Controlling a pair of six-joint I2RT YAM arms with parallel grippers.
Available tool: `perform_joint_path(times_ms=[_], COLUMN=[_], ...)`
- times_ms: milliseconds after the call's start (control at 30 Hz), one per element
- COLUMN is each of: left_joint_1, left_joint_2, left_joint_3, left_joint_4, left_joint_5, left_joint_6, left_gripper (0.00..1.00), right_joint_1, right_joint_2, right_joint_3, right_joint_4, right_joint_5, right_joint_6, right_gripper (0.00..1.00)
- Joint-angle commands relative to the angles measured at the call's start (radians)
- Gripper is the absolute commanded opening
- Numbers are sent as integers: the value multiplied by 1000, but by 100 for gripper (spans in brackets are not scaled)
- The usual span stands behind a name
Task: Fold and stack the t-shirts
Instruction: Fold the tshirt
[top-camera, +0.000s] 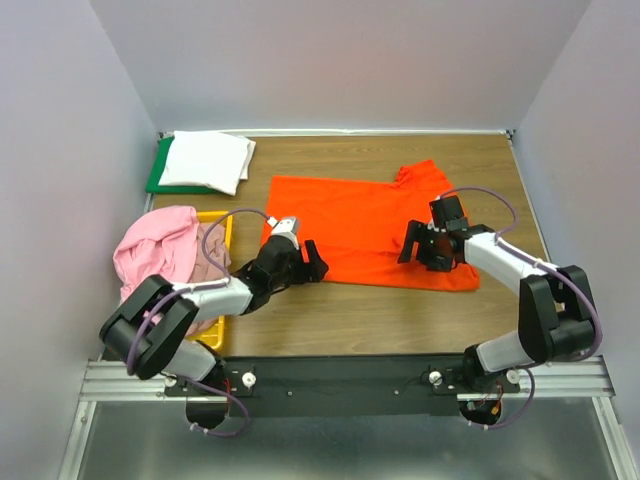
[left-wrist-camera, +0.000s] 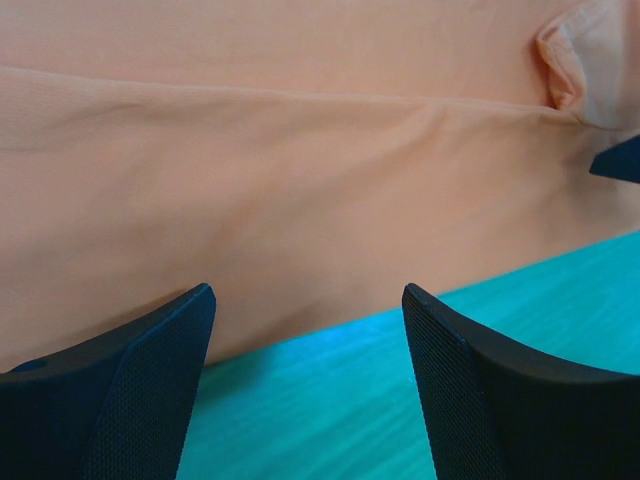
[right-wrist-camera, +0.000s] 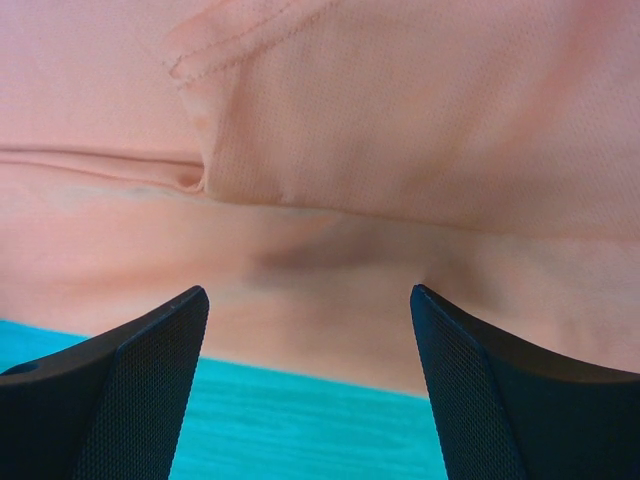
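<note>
Orange shirt (top-camera: 360, 225) lies spread on the table (top-camera: 380, 320). Left tool (top-camera: 314, 262) and right tool (top-camera: 416, 250) both gape wide and empty, low at its near hem, one toward each end. Yellow bin (top-camera: 216, 226) holds heaped pink shirts (top-camera: 155, 250). White shirt (top-camera: 205, 162) lies folded on the green board (top-camera: 155, 180).

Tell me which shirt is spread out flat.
The orange t-shirt, spread mid-table. The white shirt lies folded on the green board; the pink shirt is bunched over the yellow bin.
</note>
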Motion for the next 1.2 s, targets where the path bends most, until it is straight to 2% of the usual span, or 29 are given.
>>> perform_joint_path(times_ms=[0, 133, 233, 433, 767, 1167], left_joint_1=[-21, -18, -8, 12, 8, -102], left_joint_2=[-99, -75, 24, 190, 229, 45], left_joint_3=[39, 125, 229, 271, 100, -106], left_joint_4=[-121, -150, -152, -89, 54, 45], left_joint_5=[-71, -135, -146, -120, -100, -143], left_joint_6=[-28, 41, 112, 149, 57, -110], left_gripper=[85, 89, 92, 92, 91, 91], right_joint_1=[-1, -1, -1, -2, -1, -2], right_joint_2=[-34, 20, 96, 172, 179, -49], right_joint_3=[85, 183, 271, 271, 128, -136], right_joint_4=[-80, -82, -71, 45, 93, 68], right_joint_5=[-18, -2, 24, 39, 48, 35], right_joint_6=[-16, -50, -70, -76, -43, 59], right_gripper=[89, 89, 89, 89, 89, 89])
